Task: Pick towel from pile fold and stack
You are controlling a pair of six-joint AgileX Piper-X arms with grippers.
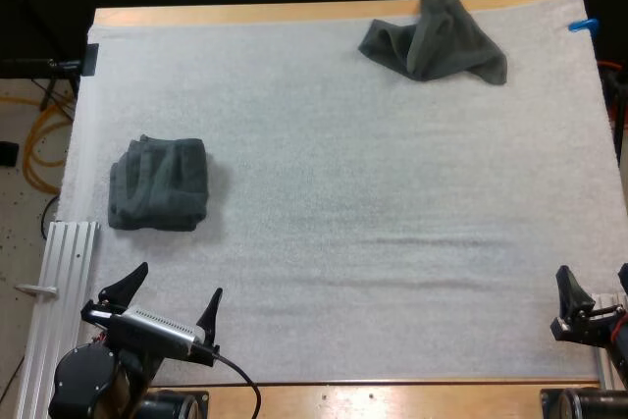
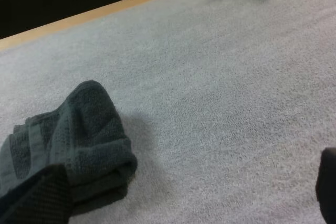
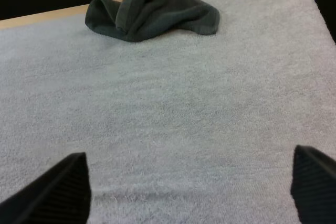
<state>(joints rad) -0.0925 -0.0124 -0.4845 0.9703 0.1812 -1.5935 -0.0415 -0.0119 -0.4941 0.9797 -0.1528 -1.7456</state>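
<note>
Crumpled towel lies by far edge of tabletop, toward right corner. Folded towel sits near left edge, well apart from it.

Left fingers spread wide, hold nothing, by near left corner. Right fingers spread wide too, hold nothing, by near right corner.

We think step now: go get crumpled towel.
- Right fingers on its side, so we send those.
- Come down from above.
- Pinch one top bump only, not white mat under it.
- Lift slow, so towel hangs loose.
</note>
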